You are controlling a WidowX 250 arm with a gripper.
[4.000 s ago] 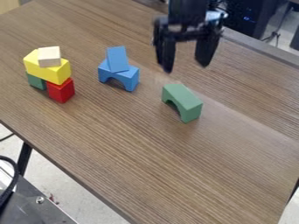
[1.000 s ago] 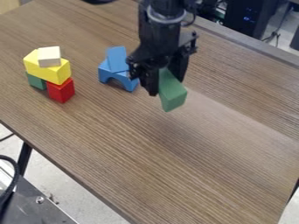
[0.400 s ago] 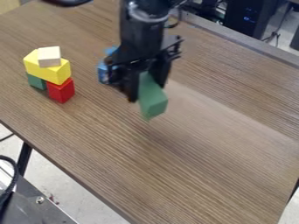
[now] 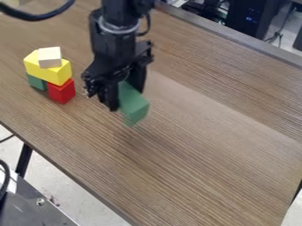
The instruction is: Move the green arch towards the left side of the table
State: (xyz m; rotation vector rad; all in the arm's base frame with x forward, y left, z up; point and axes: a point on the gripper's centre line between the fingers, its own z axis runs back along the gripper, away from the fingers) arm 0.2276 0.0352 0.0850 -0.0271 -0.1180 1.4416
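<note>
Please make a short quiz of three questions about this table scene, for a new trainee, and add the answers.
1. What does the gripper hold?
a) the cream block
b) the green arch
c) nothing

2. Fill in: the yellow block rests on a green block and a ____.

3. True or false: the cream block is under the yellow block.

Key: 1. b; 2. red block; 3. false.

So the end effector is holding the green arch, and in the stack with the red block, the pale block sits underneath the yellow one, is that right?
Not quite: the camera view shows the pale block on top of the yellow block, not underneath it. The end effector is holding the green arch.
</note>
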